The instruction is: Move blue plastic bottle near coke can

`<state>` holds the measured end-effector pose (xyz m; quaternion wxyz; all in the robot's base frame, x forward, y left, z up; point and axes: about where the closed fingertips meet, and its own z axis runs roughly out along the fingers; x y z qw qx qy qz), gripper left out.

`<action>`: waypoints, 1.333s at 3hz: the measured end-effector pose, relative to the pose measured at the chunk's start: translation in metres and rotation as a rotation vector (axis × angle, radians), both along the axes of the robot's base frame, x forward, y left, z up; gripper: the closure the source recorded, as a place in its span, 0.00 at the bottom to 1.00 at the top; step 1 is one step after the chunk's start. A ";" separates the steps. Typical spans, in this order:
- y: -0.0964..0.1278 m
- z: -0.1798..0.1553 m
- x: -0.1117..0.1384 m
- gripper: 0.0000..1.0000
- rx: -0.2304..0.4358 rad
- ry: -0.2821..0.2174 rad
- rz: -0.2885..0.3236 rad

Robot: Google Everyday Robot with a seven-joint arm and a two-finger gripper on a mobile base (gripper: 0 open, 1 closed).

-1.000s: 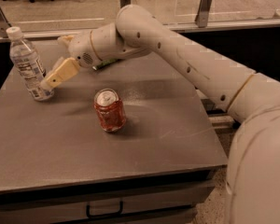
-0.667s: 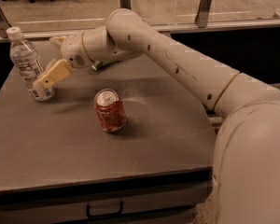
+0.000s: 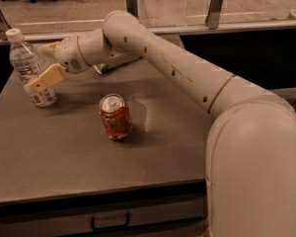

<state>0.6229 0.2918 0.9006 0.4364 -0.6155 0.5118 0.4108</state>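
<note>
The blue plastic bottle (image 3: 25,58), clear with a white cap and white label, stands at the table's far left, leaning slightly. The coke can (image 3: 115,116) stands upright near the table's middle, well to the right of the bottle. My gripper (image 3: 33,70) is at the bottle, open, with its jaws on either side of it. The near tan finger (image 3: 45,78) crosses in front of the bottle's lower half. The far finger mostly shows, just right of the bottle. The bottle rests on the table.
The grey table (image 3: 64,162) has a drawer handle (image 3: 110,223) below its front edge. A green chip bag (image 3: 104,68) lies at the back, partly hidden behind my arm. A glass rail with posts (image 3: 214,6) runs behind the table.
My gripper has moved left and closed in around the bottle. The bottle and the can have stayed where they were.
</note>
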 end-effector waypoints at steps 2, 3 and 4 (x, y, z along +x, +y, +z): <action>-0.014 0.001 0.004 0.65 0.032 0.006 -0.028; -0.041 0.008 0.010 0.87 0.036 -0.010 -0.088; -0.076 0.015 0.014 1.00 0.028 -0.021 -0.154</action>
